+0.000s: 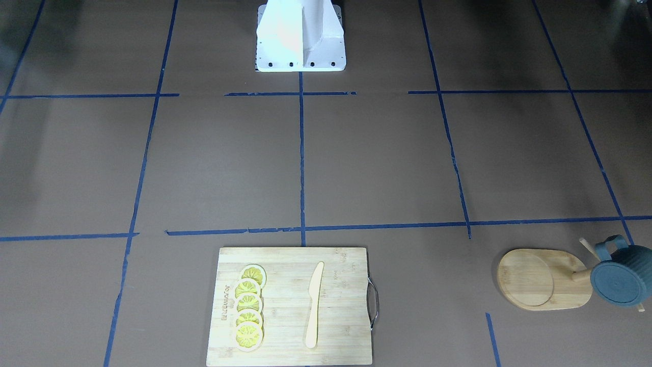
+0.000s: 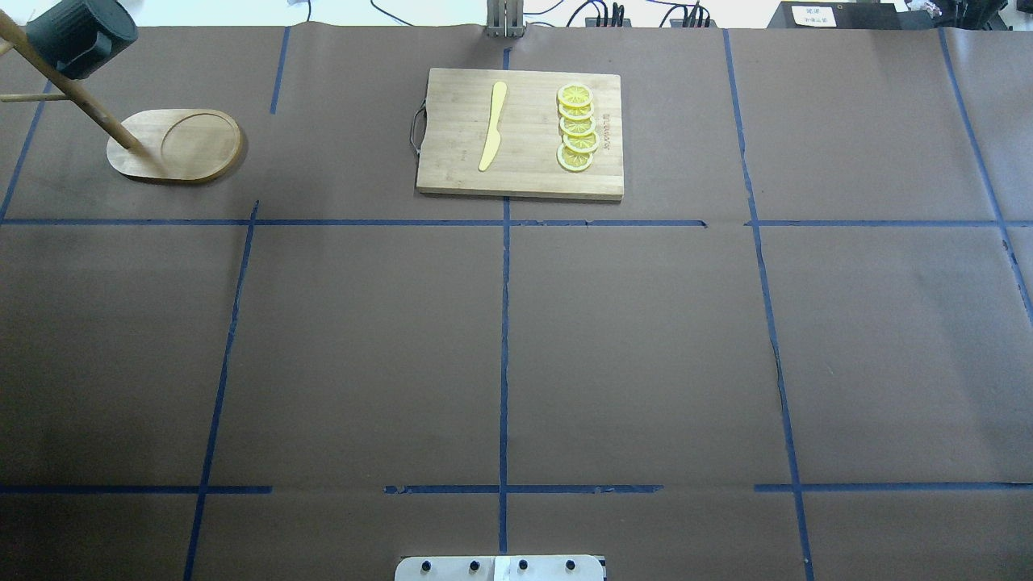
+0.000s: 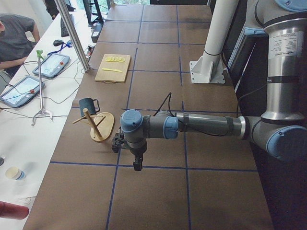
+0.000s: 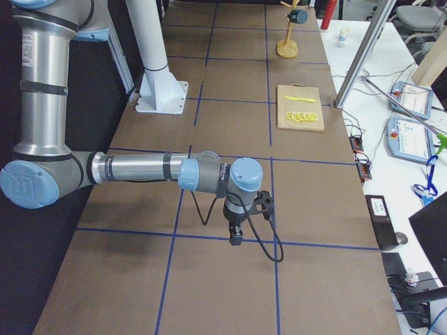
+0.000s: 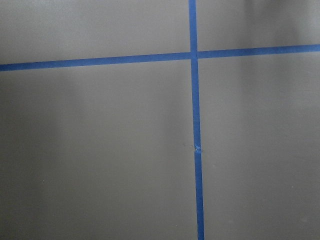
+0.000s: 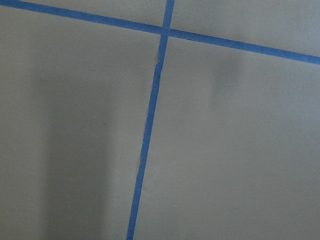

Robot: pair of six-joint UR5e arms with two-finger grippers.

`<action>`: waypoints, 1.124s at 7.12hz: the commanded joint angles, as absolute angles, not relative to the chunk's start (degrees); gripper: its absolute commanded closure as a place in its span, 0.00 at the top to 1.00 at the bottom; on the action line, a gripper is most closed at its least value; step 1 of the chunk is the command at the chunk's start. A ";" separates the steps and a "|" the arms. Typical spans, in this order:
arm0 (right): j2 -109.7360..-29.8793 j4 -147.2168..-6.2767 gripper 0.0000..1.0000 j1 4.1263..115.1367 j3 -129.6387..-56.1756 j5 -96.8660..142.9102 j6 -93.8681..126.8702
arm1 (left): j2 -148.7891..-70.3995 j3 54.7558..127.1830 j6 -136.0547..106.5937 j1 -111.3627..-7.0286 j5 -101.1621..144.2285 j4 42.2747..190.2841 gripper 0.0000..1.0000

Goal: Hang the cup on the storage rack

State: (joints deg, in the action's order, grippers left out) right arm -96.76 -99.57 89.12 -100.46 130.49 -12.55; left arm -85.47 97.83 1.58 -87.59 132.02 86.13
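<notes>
Cup [image 1: 619, 278] hangs on the storage rack [image 1: 530, 278] at the far-left tabletop corner
Left tool [image 3: 137, 164] is nearer, the cup ahead of it across the tabletop; right tool [image 4: 236, 236] well apart; apart or together, I cannot tell

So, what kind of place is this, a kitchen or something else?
Most likely a robotics lab, not a kitchen: a brown-covered table marked with a blue tape grid, a large robot arm over it, and control tablets on the side desk.

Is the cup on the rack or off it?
On: the cup hangs on a peg of the storage rack, raised above its base.
</notes>
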 commanded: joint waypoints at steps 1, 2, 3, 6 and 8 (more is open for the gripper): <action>-96.59 -99.41 1.00 89.12 -100.20 130.26 -13.00 | -85.52 98.09 1.49 -87.54 131.84 86.31 1.00; -96.77 -99.49 1.00 89.12 -99.93 130.34 -13.09 | -85.34 98.09 1.76 -87.54 131.92 86.22 1.00; -96.51 -99.49 1.00 89.12 -99.93 130.52 -12.57 | -84.99 98.35 1.93 -87.54 132.01 85.96 1.00; -96.15 -99.40 1.00 89.12 -100.02 130.61 -12.92 | -84.20 98.17 2.02 -87.28 131.92 86.22 1.00; -96.41 -99.49 1.00 89.12 -100.02 130.69 -12.75 | -84.11 97.83 1.93 -87.28 131.58 86.22 1.00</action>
